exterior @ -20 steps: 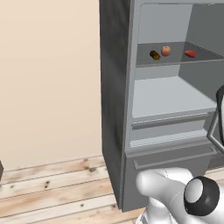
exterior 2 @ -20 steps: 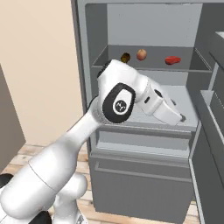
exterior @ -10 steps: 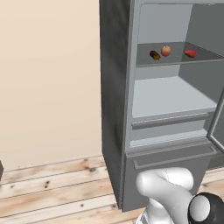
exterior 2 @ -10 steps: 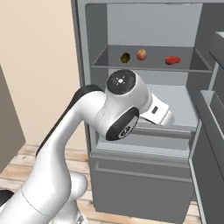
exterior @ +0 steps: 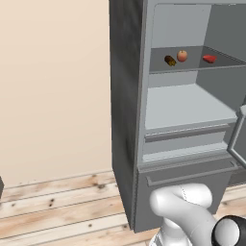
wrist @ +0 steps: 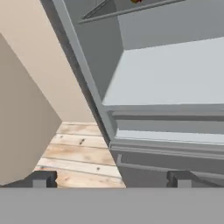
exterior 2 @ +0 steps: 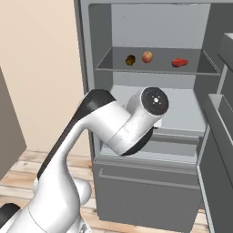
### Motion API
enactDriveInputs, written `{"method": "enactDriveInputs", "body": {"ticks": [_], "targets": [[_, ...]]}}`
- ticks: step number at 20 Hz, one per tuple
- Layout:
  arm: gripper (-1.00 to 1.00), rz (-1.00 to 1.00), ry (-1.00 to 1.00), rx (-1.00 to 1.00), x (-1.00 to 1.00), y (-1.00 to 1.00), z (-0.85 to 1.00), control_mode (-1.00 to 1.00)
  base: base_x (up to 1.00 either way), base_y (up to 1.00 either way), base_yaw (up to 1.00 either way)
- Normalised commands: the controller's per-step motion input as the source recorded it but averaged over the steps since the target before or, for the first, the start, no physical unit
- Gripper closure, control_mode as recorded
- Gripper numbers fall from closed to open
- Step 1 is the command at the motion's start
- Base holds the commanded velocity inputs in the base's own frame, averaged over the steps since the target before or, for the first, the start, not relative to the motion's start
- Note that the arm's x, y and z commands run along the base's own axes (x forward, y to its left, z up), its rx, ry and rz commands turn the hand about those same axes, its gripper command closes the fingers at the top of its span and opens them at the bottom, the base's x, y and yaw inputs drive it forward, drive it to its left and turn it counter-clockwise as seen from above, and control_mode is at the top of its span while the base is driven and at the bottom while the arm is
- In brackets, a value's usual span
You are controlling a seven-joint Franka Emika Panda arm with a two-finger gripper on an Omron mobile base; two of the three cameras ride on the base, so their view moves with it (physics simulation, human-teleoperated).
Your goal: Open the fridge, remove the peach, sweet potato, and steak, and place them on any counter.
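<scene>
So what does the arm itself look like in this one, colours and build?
The arm is glossy white, built of thick rounded tube segments with black bands at the joints. One joint ends in a round dark cap with a small pale centre. The pincer has two small, blocky dark grey fingertips. No cables or markings are visible.

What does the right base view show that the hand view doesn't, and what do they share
Right base view: the peach between the sweet potato and the steak on the upper shelf, plus the arm's white elbow in front of the fridge. Hand view: the open claw with its tips wide apart, aimed at the fridge's lower left corner, and wooden floor. Both: the open fridge, its bare middle shelf and bottom drawer.
</scene>
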Motion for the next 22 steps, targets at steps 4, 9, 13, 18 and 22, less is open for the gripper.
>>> {"method": "enactDriveInputs", "body": {"ticks": [4,9,13,18,22], "targets": [[-1.0,0.07,0.1,-0.18,-0.19,1.0,0.64,-1.0,0.0,0.0,0.0],[-1.0,-0.01,0.15,-0.17,-0.2,0.94,0.38,-1.0,0.0,0.0,0.0],[-1.0,-0.01,0.0,-0.18,-0.22,1.0,0.02,-1.0,0.0,0.0,0.0],[-1.0,0.0,-0.03,-0.12,-0.18,0.83,0.01,-1.0,0.0,0.0,0.0],[-1.0,0.0,-0.13,-0.06,-0.24,0.44,0.04,-1.0,0.0,0.0,0.0]]}}
